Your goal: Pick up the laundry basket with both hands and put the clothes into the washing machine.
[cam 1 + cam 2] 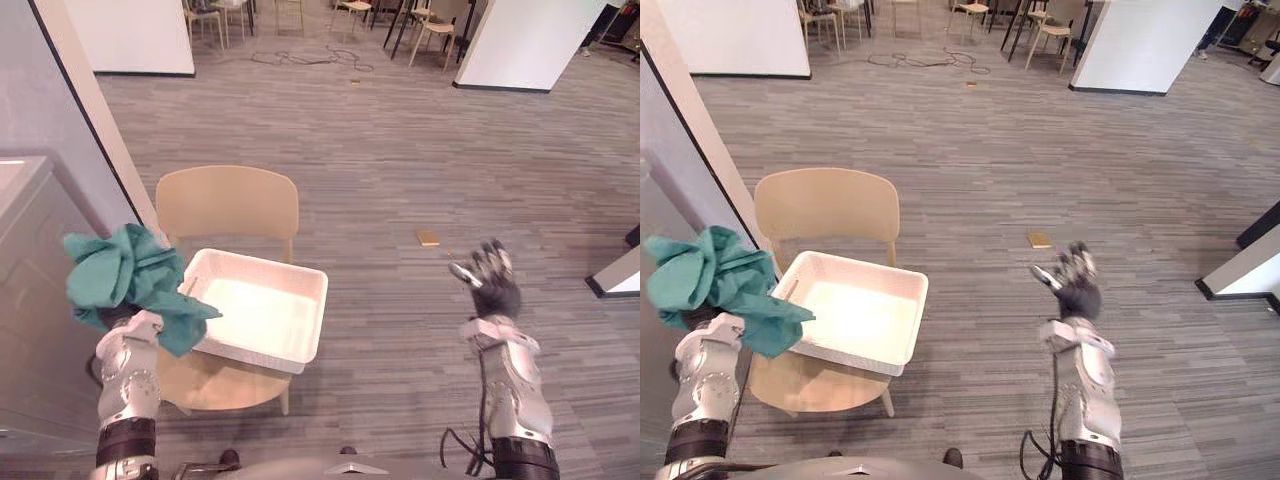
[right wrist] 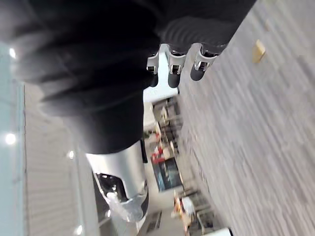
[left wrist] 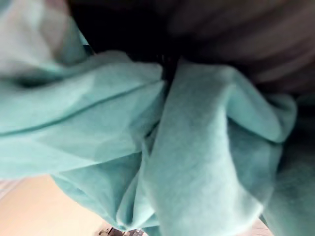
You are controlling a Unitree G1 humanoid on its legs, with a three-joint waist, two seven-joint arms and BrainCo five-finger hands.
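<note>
While the bunched teal cloth [image 1: 120, 275] is held raised in the left hand [image 1: 115, 317], one fold hangs over the near left corner of the white laundry basket [image 1: 316, 312]. Its white bottom lies bare. It rests on a wooden chair [image 1: 228, 203] beside the grey washing machine [image 1: 30, 300]. Well apart, the right hand [image 1: 492, 285] hovers over the floor, fingers spread.

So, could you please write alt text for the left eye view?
A bunched teal cloth is held in the robot's raised left hand, beside an empty white basket on a wooden chair. Its right hand hangs open over grey floor.
</note>
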